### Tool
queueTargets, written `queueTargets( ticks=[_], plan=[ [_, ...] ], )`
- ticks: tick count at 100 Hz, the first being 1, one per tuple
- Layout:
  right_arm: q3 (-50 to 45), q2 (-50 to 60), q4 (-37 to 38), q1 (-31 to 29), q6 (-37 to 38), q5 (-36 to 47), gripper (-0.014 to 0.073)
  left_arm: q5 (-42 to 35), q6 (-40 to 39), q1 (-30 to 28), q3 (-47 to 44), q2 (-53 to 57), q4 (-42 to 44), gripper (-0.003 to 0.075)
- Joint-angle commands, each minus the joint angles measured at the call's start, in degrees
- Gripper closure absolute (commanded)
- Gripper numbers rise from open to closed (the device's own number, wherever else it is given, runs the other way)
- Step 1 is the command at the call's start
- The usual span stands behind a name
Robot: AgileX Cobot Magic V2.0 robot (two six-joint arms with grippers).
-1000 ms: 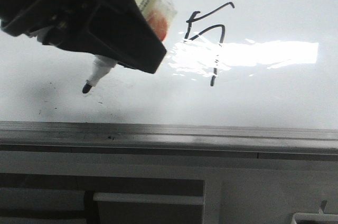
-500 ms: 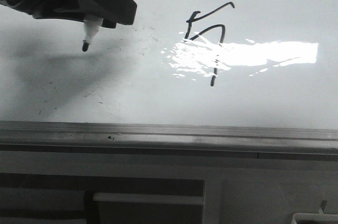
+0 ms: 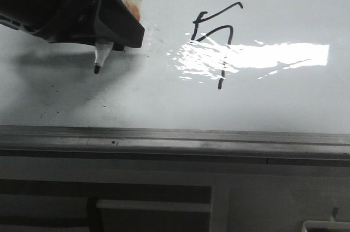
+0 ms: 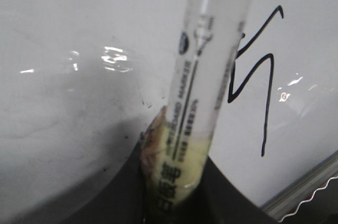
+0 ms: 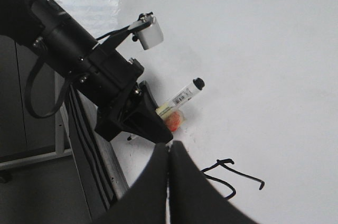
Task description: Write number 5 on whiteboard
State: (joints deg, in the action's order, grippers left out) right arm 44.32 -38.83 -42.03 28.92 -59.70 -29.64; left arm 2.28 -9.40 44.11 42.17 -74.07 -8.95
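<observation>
The number 5 (image 3: 221,79) is a crooked black outline on the whiteboard (image 3: 273,106), partly under glare. My left gripper (image 3: 116,34) is shut on a clear-barrelled marker (image 3: 101,56), whose black tip points down at the board left of the 5. I cannot tell whether the tip touches. In the left wrist view the marker (image 4: 203,76) rises from the left gripper (image 4: 177,184), with the number 5 (image 4: 266,113) beside it. The right wrist view shows my right gripper (image 5: 169,149) shut on nothing, over the whiteboard (image 5: 253,49) between the number 5 (image 5: 240,173) and the left gripper (image 5: 145,121).
A grey metal frame edge (image 3: 175,140) borders the board at the near side, with grey cabinet fronts (image 3: 153,206) below it. A bright glare patch (image 3: 284,56) crosses the board. Small dark specks (image 3: 54,87) dot the surface left of the 5.
The left gripper with the marker rose and drew left, away from the 5, then came back slightly down and right. The strokes of the 5 are unchanged.
</observation>
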Motion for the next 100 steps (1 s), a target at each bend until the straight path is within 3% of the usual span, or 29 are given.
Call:
queueTargets(
  ticks=[1,65,72,88,100],
  plan=[
    [1.9,-0.1,-2.0,-0.3,0.1,3.2,0.0657,-5.8,-0.5,-0.2,1.5,0.2,-1.4,0.0741],
    [1.9,-0.1,-2.0,-0.3,0.1,1.6,0.0657,-11.1,-0.5,-0.2,1.5,-4.8,-5.2,0.0727],
    [1.9,-0.1,-2.0,-0.3,0.1,1.6,0.0657,-11.1,-0.5,-0.2,1.5,-4.8,-5.3,0.066],
    [1.9,-0.1,-2.0,-0.3,0.1,2.2,0.0657,-11.1,-0.5,-0.2,1.5,-4.8,-5.4,0.0423],
    [1.9,-0.1,-2.0,-0.3,0.1,2.8,0.0657,-11.1,-0.5,-0.2,1.5,-4.8,-5.4,0.0381]
  ],
)
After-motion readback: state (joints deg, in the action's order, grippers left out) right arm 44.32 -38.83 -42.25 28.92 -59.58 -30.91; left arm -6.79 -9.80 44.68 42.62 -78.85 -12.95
